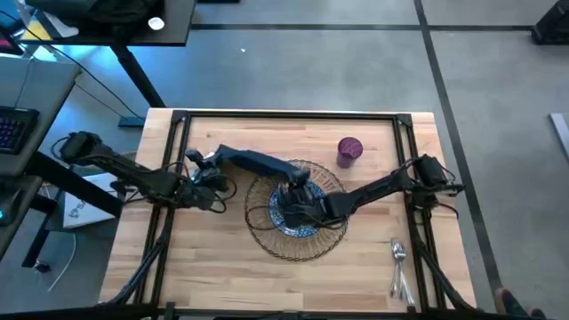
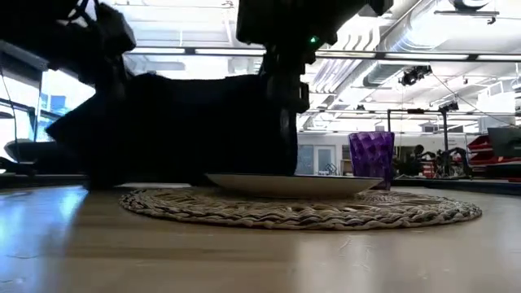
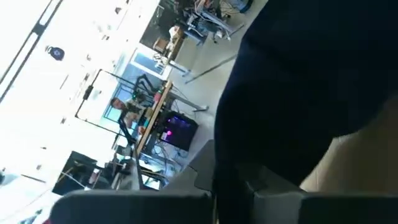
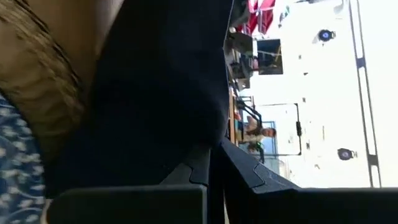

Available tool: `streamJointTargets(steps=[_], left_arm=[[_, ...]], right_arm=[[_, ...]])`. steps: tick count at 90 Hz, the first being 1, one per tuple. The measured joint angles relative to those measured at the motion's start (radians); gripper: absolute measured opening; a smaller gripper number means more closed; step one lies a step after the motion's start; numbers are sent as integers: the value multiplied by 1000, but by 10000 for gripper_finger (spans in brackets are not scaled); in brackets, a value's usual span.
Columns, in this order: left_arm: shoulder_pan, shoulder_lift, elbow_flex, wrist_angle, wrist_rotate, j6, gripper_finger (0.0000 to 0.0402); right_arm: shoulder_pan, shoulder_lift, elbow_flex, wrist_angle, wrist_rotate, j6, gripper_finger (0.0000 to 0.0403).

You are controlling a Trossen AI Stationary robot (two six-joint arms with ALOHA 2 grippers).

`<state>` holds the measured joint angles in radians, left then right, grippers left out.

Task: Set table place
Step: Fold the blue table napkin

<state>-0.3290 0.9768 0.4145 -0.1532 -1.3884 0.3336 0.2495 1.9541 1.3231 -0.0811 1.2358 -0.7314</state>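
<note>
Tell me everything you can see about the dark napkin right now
The napkin is a dark navy cloth, stretched as a long band between the two grippers. It runs from the left gripper over bare table to the right gripper above the wicker mat and plate. In the low view it hangs as a dark drape reaching down to the plate.

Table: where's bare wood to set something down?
Free: the near-left table corner below the left gripper, and the strip between wicker mat and cutlery. Crowded: centre, where both grippers hold the navy napkin over the plate; purple cup behind.
</note>
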Motion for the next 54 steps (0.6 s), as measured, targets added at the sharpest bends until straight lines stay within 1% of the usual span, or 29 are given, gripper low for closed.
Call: streamJointTargets(steps=[12, 18, 22, 30, 37, 45, 54], left_arm=[[9, -21, 22, 1, -8, 83, 0], [36, -38, 22, -1, -2, 97, 0], [64, -54, 22, -4, 20, 97, 0], [139, -77, 22, 2, 97, 113, 0], [228, -83, 21, 37, 172, 174, 0], [344, -84, 21, 138, 300, 278, 0], [484, -82, 21, 274, 434, 391, 0]], right_arm=[[-43, 0, 0, 4, 1, -10, 0], [-73, 0, 0, 3, -11, -10, 0], [-96, 0, 0, 3, -18, -11, 0], [-147, 0, 0, 2, -34, -37, 0], [-192, 0, 0, 9, -52, -82, 0], [-246, 0, 0, 33, -91, -132, 0], [-310, 0, 0, 81, -129, -230, 0]])
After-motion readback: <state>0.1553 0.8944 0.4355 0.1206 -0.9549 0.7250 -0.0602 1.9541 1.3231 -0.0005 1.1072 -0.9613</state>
